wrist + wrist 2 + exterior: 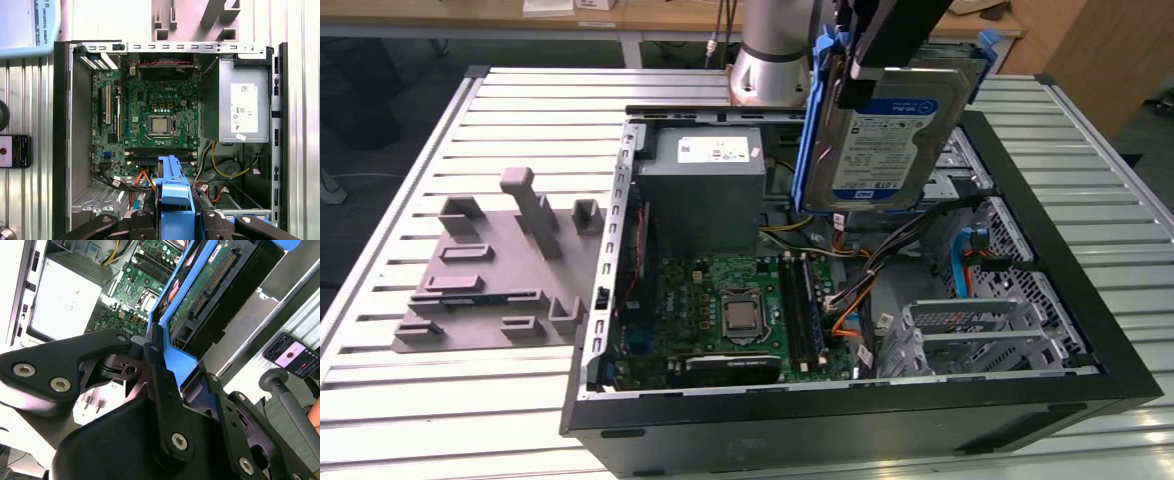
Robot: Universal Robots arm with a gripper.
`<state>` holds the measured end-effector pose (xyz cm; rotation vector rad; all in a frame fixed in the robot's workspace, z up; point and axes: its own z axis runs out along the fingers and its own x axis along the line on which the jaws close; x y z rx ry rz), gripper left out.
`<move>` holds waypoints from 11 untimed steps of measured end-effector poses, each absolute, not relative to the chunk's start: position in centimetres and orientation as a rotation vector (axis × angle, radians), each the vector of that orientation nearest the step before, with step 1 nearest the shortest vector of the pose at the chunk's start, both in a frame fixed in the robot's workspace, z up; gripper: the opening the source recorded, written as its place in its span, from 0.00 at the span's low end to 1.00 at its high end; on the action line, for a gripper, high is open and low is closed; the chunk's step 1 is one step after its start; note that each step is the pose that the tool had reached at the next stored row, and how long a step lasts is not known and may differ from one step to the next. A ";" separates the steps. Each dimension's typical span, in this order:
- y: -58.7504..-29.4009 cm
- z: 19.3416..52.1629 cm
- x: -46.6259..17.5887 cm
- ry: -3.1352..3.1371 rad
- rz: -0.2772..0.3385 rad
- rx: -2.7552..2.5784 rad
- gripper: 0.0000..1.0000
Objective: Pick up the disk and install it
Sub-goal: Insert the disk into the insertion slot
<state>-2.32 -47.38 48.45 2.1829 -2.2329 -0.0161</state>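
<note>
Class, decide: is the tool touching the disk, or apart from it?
Touching. In the second wrist view the tool clamps the disk by its blue-framed edge, with no gap; the exterior view shows the disk hanging above the computer case.

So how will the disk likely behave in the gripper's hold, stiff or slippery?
Probably rigid: the disk hangs from the gripper with no visible sag. Likely dense for its size, given the metal body. The blue carrier frame looks like smooth plastic, so it might slip or flex slightly where clamped.
</note>
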 end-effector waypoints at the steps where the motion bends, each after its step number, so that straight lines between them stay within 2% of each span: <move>1: -47.4 48.4 -2.3 -2.233 -0.016 2.183 0.36; 11: -47.4 48.4 -2.5 -2.233 -0.016 2.183 0.36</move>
